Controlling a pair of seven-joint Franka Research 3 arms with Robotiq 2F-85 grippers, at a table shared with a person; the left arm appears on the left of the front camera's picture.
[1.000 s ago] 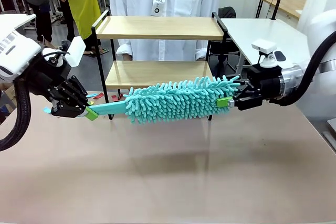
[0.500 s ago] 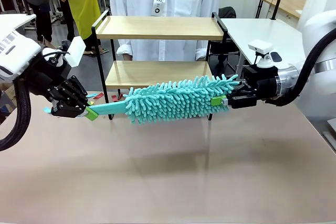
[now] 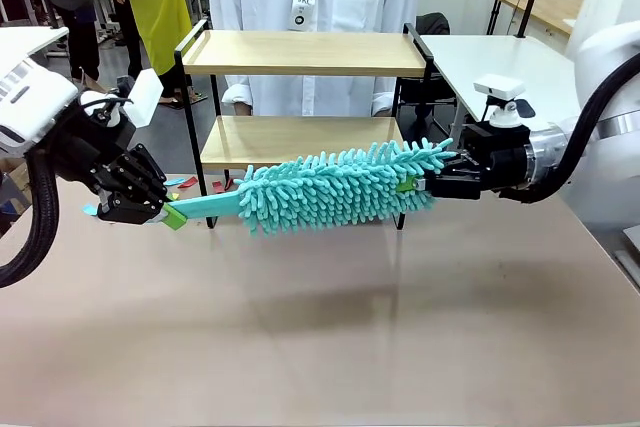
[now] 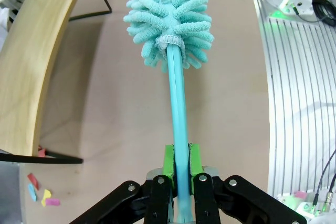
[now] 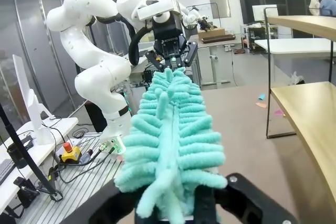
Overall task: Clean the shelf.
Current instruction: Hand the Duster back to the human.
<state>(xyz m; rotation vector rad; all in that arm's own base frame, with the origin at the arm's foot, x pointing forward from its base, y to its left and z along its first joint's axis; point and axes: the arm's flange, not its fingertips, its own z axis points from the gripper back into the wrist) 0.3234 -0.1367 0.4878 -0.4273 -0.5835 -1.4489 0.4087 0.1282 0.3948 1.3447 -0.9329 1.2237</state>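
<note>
One duster (image 3: 335, 187) (two grippers, apparently gripping).

White name badge (image 3: 302, 3) on the person's shirt, printed "JKC", smaller print below unreadable

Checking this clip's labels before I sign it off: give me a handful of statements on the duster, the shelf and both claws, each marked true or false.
1. The left claw is shut on the handle of the teal duster. True.
2. The duster lies flat on the brown table. False: it is held in the air in front of the shelf, roughly level.
3. The right claw is at the fluffy tip end of the duster, its fingers buried in the fibres. True.
4. A box stands on the shelf's top board. False: both wooden boards are bare.
5. A person in a white coat stands behind the shelf. True.
</note>
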